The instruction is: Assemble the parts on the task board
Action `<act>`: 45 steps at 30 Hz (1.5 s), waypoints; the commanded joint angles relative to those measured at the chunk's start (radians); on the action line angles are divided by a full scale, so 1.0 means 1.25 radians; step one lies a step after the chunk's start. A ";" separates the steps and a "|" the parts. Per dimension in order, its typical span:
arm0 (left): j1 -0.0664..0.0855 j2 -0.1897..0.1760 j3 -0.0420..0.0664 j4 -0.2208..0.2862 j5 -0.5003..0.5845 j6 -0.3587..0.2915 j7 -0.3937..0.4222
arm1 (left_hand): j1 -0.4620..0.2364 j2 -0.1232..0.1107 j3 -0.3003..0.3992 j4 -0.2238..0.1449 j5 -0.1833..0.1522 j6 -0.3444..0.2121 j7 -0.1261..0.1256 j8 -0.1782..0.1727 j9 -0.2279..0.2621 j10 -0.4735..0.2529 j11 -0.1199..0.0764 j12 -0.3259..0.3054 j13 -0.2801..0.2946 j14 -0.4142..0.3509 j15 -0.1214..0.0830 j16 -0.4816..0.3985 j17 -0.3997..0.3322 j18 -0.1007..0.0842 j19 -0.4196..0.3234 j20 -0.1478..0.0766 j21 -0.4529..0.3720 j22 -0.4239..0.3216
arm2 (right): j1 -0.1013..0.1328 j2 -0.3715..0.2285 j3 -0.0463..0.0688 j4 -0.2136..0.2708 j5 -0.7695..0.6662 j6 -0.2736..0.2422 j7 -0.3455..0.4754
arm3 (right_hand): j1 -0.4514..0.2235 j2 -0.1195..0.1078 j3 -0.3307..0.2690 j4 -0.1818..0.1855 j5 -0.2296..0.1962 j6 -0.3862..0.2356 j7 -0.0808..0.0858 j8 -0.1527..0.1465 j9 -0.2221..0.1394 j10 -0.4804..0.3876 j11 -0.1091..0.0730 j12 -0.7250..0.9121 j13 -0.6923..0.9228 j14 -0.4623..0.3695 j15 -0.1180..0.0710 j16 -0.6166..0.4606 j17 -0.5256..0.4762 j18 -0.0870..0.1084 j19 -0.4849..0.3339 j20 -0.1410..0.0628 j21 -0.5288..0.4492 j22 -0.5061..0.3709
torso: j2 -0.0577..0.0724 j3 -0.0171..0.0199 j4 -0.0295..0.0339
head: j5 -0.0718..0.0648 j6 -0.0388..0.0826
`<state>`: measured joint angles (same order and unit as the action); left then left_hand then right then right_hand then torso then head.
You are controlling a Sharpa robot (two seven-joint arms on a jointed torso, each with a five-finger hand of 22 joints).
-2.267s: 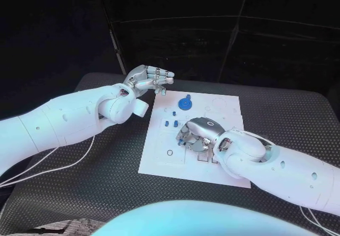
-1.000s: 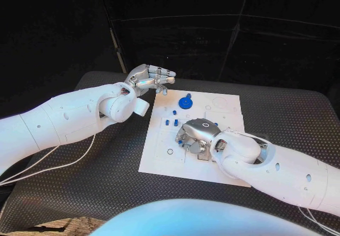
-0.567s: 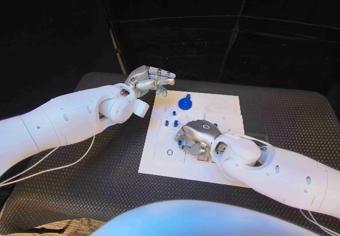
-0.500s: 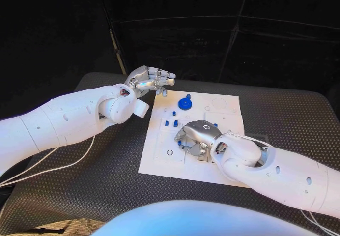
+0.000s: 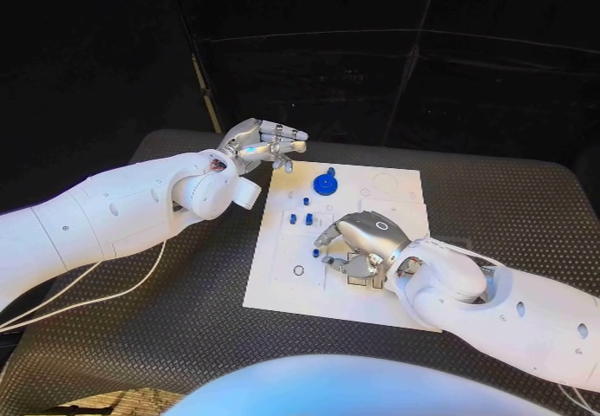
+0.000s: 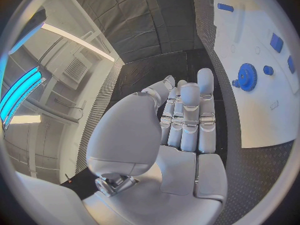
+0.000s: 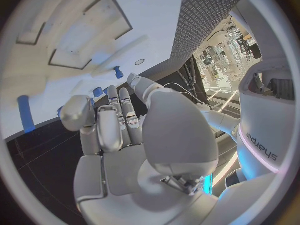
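Risk: my right hand (image 5: 359, 245) hovers low over the task board (image 5: 401, 195), fingers curled in, and I can't tell whether it grips anything. A blind descent could, I judge, knock the small blue pegs (image 5: 302, 218) just beside it.
Left hand: my left hand (image 5: 260, 143) is part open and empty, off the board's far-left corner.
Parts: blue gear (image 5: 325, 183) near the far edge.
Room: bare board right of the gear; black table (image 5: 500, 208) open all round.

A black bench (image 5: 163, 295) with a fine woven-looking texture carries the things. A white task board (image 5: 282, 290) lies flat near its middle, turned slightly askew to the bench's edges. Thin white cables (image 5: 94, 290) trail across the bench surface beside the board.
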<state>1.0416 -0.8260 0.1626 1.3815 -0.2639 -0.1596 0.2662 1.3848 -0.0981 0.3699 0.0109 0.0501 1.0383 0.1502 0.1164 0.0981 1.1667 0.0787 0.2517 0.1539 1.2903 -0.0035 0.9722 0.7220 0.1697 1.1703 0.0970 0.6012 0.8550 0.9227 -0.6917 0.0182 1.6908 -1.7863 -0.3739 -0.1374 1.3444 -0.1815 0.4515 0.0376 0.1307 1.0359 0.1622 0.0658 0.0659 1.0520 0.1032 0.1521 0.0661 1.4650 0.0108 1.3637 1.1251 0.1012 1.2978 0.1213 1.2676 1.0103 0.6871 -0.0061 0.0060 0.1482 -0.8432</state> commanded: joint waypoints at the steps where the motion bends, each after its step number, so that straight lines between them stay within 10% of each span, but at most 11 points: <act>1: 0.001 -0.002 0.001 0.000 0.004 0.012 -0.001 | -0.003 0.006 -0.004 0.000 -0.002 -0.003 0.004 -0.005 -0.001 -0.007 0.001 0.005 0.001 -0.004 0.003 -0.003 -0.001 0.009 -0.004 0.004 -0.005 -0.001 | 0.004 -0.025 0.015 0.023 0.072 -0.039 0.016 | -0.004 -0.014 -0.021 0.000 0.004 -0.026 0.000 -0.003 -0.002 -0.035 0.003 -0.002 -0.001 0.003 0.007 -0.027 -0.043 0.021 -0.032 -0.001 -0.039 -0.060 | -0.001 -0.0008 -0.0020 | -0.005 0.004; 10: 0.001 -0.001 0.000 -0.001 0.004 0.016 -0.003 | -0.003 0.006 -0.004 0.000 -0.002 -0.003 0.004 -0.005 -0.001 -0.007 0.001 0.005 0.001 -0.004 0.003 -0.003 -0.001 0.009 -0.004 0.004 -0.005 -0.001 | 0.022 -0.085 0.083 0.032 0.160 0.002 -0.006 | 0.030 0.009 -0.168 0.017 0.010 -0.093 -0.025 -0.002 0.000 -0.132 0.015 0.042 0.004 -0.027 0.016 -0.070 -0.122 0.034 -0.062 0.009 -0.110 -0.150 | 0.000 -0.0014 0.0007 | -0.021 0.018; 15: 0.001 -0.001 0.000 -0.002 0.004 0.014 -0.002 | -0.003 0.006 -0.004 0.000 -0.002 -0.003 0.004 -0.005 -0.001 -0.007 0.001 0.005 0.001 -0.004 0.003 -0.003 -0.001 0.009 -0.004 0.004 -0.005 -0.001 | 0.031 -0.109 0.100 0.007 0.110 0.091 -0.041 | 0.058 0.008 -0.228 0.029 0.021 -0.109 -0.039 -0.002 0.000 -0.155 0.016 0.073 0.005 -0.030 0.018 -0.071 -0.129 0.035 -0.060 0.010 -0.121 -0.163 | 0.001 -0.0025 0.0000 | -0.027 0.023; 24: 0.001 0.000 -0.001 -0.004 0.004 0.014 0.000 | -0.003 0.007 -0.005 0.000 -0.002 -0.003 0.004 -0.005 -0.001 -0.008 0.001 0.005 0.002 -0.005 0.003 -0.004 -0.002 0.009 -0.004 0.004 -0.005 -0.001 | 0.037 -0.136 0.107 0.008 0.047 0.208 -0.075 | 0.083 0.007 -0.276 0.050 0.025 -0.102 -0.046 -0.001 0.001 -0.164 0.014 0.106 0.005 -0.029 0.016 -0.069 -0.132 0.036 -0.056 0.008 -0.129 -0.171 | 0.000 -0.0017 0.0005 | -0.028 0.017; 45: 0.001 0.002 -0.001 -0.005 0.004 0.005 0.009 | -0.002 0.007 -0.004 -0.001 -0.002 -0.003 0.004 -0.005 -0.002 -0.009 0.000 0.007 0.002 -0.004 0.003 -0.003 0.000 0.009 -0.004 0.004 -0.006 -0.002 | 0.037 -0.102 0.107 -0.029 -0.003 0.198 -0.095 | 0.115 0.067 -0.197 0.058 -0.030 -0.037 -0.016 0.004 0.003 -0.076 -0.008 0.149 -0.004 0.002 -0.004 -0.056 -0.101 0.025 -0.003 -0.008 -0.096 -0.120 | 0.001 -0.0008 0.0005 | -0.028 0.016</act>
<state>1.0412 -0.8247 0.1606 1.3743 -0.2639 -0.1538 0.2644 1.3848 -0.0981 0.3699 0.0109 0.0501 1.0383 0.1502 0.1164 0.0975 1.1594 0.0786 0.2566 0.1559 1.2903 -0.0035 0.9722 0.7210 0.1697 1.1703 0.0970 0.5973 0.8540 0.9673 -0.8213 0.1516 1.6568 -1.7639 -0.1254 -0.2465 1.4856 -0.1058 0.1988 0.1102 0.0991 0.9821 0.1429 0.0658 0.0688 0.9492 0.0931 0.3425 0.0628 1.4615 0.0068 1.2981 0.9994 0.1325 1.2872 0.1124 1.1451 0.8579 0.6872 -0.0072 0.0074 0.1120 -0.8223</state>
